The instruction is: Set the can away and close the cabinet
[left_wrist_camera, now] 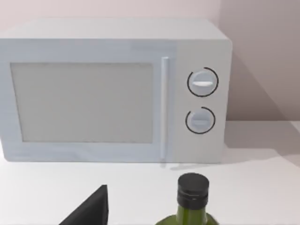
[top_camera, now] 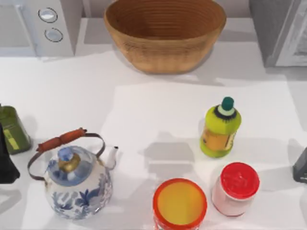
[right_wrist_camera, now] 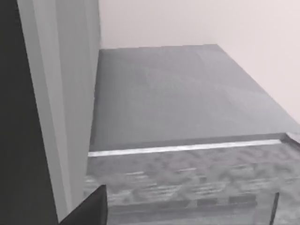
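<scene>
The can (top_camera: 180,205), red-orange with a yellow top, stands upright at the table's front edge, right of centre. The grey cabinet (top_camera: 280,31) sits at the back right corner with its pale door (top_camera: 298,36) swung open. The right wrist view looks over the cabinet's grey top (right_wrist_camera: 187,108) past the door panel (right_wrist_camera: 61,103). My left gripper (top_camera: 5,165) is at the table's left edge beside a green bottle (top_camera: 13,129), far from the can. My right gripper (top_camera: 301,166) is at the right edge, right of the red-lidded jar (top_camera: 235,188).
A yellow-green bottle (top_camera: 220,127) stands behind the jar. A blue-and-white kettle (top_camera: 76,179) sits front left. A wicker basket (top_camera: 165,31) is at the back centre, and a white microwave (top_camera: 41,26) at the back left, also the microwave (left_wrist_camera: 117,89) facing the left wrist.
</scene>
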### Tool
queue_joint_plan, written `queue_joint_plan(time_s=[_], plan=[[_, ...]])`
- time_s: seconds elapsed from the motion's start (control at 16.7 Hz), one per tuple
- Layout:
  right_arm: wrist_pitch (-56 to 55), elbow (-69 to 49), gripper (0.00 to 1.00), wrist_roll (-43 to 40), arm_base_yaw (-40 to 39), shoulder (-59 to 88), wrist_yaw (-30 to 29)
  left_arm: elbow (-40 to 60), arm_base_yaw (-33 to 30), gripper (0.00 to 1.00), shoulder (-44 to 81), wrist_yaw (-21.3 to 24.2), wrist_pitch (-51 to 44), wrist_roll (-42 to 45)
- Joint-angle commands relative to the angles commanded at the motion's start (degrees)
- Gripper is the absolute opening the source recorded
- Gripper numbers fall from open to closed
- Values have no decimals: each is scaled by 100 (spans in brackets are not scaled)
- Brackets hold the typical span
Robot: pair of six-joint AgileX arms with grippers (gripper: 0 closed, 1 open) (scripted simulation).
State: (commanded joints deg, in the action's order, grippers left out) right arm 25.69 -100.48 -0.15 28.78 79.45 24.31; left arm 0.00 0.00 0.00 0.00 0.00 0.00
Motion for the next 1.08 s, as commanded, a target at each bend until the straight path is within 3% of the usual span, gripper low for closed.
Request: queue_joint_plan(time_s=[0.42, 0.6, 0.84, 1.08], plan=[[159, 168, 100, 23, -3720, -117, -3419, 0, 0, 100, 0, 0, 0, 0], [79, 200, 100, 78, -4797, -332, -4451, 0, 0, 100, 0, 0, 0, 0], [-35, 192, 100, 131, -5399, -546, -5023, 0, 0, 100, 0, 0, 0, 0], [17, 183, 100, 54, -5254, -671, -5151, 0, 0, 100, 0, 0, 0, 0]])
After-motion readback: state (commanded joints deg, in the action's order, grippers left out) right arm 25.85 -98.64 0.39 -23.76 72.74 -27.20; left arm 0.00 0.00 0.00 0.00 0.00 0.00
